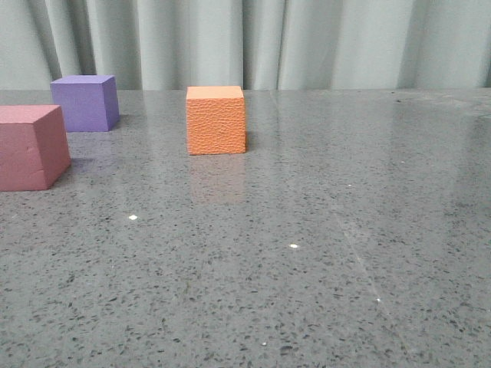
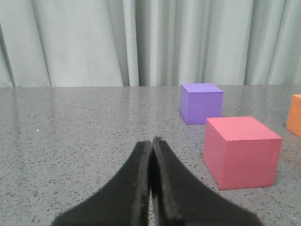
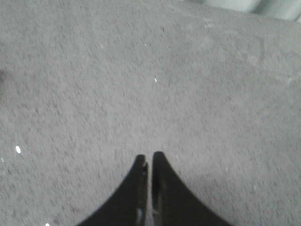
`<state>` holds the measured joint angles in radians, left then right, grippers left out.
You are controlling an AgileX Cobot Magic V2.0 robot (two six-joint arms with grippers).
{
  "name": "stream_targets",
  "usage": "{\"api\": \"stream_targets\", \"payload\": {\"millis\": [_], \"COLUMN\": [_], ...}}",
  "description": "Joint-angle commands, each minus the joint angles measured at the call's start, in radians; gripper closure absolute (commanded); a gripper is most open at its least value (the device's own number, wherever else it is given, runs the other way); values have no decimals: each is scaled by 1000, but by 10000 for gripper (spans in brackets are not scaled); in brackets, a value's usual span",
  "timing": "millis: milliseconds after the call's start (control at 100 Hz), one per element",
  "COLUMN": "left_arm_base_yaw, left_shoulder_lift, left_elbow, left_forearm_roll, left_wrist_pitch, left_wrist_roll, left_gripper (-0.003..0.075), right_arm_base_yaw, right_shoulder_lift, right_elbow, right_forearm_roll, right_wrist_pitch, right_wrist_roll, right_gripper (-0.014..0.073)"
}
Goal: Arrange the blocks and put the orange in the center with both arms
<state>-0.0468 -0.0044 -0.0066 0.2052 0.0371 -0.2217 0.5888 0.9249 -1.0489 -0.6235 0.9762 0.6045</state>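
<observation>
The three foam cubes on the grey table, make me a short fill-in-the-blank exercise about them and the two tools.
1. In the front view, the cube farthest back is the ____ foam cube.
2. The rough-textured orange foam cube stands to the ____ of the pinkish-red foam cube.
3. The left tool and right tool are both ____ and hold nothing.

Missing words: purple; right; shut

Even, soft light, faint sheen on the table (image 1: 322,230); right wrist view blurred, others sharp
</observation>
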Motion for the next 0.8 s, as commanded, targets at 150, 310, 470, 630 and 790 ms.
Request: {"api": "stream_targets", "payload": {"millis": [150,310,470,630,790], "left_arm_base_yaw": [-5,-5,-5,-5,-5], "left_shoulder_lift": [-32,-32,-32,-32,-32], "left_elbow": [56,56,56,56,56], "left_forearm_roll": [-7,-7,-7,-7,-7], "left_wrist_pitch": [-77,-77,-77,-77,-77], "left_wrist_roll": [-3,-3,-3,-3,-3], "left_gripper": [739,739,739,739,739], "right_arm_base_yaw": [-8,-8,-8,-8,-8], "right_shoulder_lift": [-186,-239,-241,-241,-249], "right_elbow": [129,139,139,139,183], "right_forearm_roll": [-28,-26,-26,-31,-62], "right_wrist_pitch": [-50,-38,-38,-38,-100], "right_wrist_roll": [5,5,5,5,3], "right_gripper": [657,659,661,661,661]}}
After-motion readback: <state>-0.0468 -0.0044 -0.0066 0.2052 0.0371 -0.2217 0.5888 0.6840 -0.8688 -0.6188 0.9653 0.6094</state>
